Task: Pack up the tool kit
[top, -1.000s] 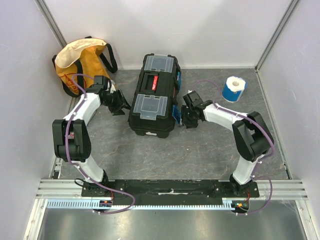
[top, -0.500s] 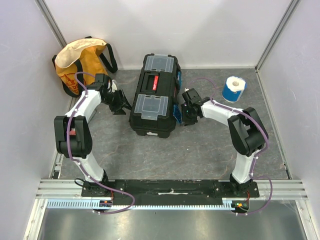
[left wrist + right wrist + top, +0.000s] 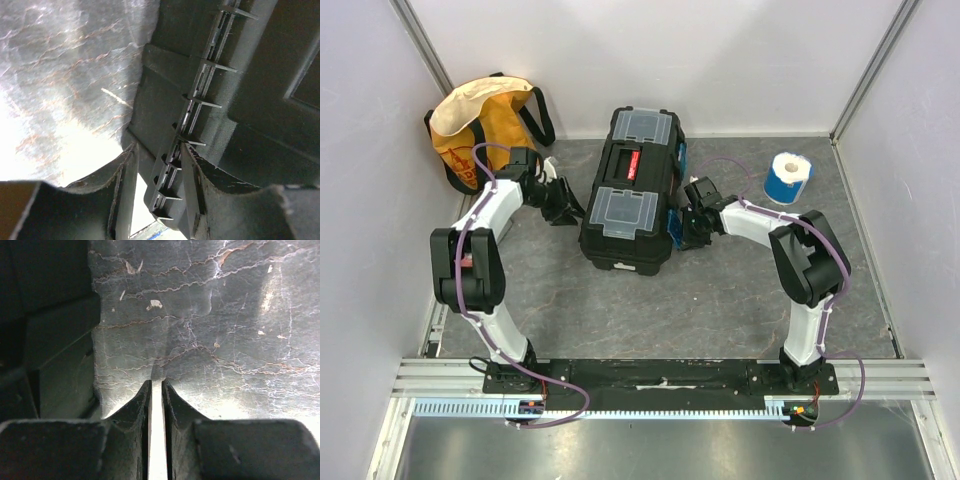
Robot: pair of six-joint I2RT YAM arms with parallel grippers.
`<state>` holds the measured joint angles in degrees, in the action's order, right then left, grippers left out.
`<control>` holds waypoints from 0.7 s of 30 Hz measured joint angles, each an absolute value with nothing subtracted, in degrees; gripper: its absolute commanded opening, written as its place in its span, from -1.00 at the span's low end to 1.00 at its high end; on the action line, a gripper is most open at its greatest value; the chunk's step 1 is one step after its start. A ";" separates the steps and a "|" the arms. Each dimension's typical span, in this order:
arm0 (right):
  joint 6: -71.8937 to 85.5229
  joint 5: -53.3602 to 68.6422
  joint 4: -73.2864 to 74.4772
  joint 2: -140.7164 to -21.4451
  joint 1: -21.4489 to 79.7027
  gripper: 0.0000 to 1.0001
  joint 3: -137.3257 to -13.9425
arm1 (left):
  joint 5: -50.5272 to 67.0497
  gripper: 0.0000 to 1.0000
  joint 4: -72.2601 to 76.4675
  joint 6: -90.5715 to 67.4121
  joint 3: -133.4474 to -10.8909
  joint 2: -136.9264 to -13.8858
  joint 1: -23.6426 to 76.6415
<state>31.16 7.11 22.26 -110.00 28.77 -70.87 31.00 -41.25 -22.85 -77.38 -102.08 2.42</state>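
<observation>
Beside tool kit (image 3: 628, 190), jaws empty.

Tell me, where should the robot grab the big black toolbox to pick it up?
Probably the red-marked handle running along the top of the toolbox, coming straight down from above. It sits central between the two clear lids, and the box's sides look too wide for the fingers.

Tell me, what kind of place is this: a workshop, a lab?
Probably a robot test cell rather than a workshop: white walls enclose a small grey floor, two arms are bolted to a metal rail, and only a few props lie there, like the toolbox and yellow bag.
</observation>
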 measured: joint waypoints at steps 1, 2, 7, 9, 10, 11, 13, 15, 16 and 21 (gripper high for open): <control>31.18 7.53 22.22 -110.24 28.77 -0.61 -70.87 | 31.77 -0.08 -40.34 -22.85 -77.32 -102.39 2.42; 31.16 7.60 22.15 -110.24 28.77 -0.60 -70.87 | 32.51 -0.08 -39.44 -22.87 -77.21 -102.69 2.42; 33.34 7.22 22.15 -110.32 28.75 -0.64 -70.87 | 36.40 -0.09 -31.20 -23.59 -76.05 -104.25 2.42; 34.68 6.96 22.13 -110.39 28.75 -0.65 -70.87 | 37.67 -0.10 -27.20 -24.62 -75.33 -104.84 2.42; 35.51 7.01 21.82 -110.45 28.75 -0.66 -70.85 | 38.35 -0.10 -24.97 -25.39 -74.81 -105.10 2.42; 39.00 6.96 19.92 -110.78 28.77 -0.66 -70.70 | 39.29 -0.10 -22.94 -26.11 -74.15 -105.38 2.42; 40.14 7.01 16.64 -111.57 28.42 -0.66 -70.70 | 40.18 -0.10 -19.05 -27.81 -72.88 -105.56 2.42; 41.19 7.18 15.81 -111.81 28.32 -0.66 -70.70 | 40.16 -0.13 -15.66 -28.97 -72.03 -105.65 2.42; 41.52 7.16 15.66 -111.87 28.32 -0.67 -70.70 | 40.18 -0.15 -14.55 -29.39 -71.81 -105.75 2.42; 42.92 6.68 14.26 -111.90 28.32 -0.57 -70.19 | 40.14 -0.16 -11.62 -30.50 -71.72 -106.24 2.42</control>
<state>42.92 6.68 14.26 -111.90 28.32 -70.19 40.14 -11.62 -30.50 -71.72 -106.24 2.42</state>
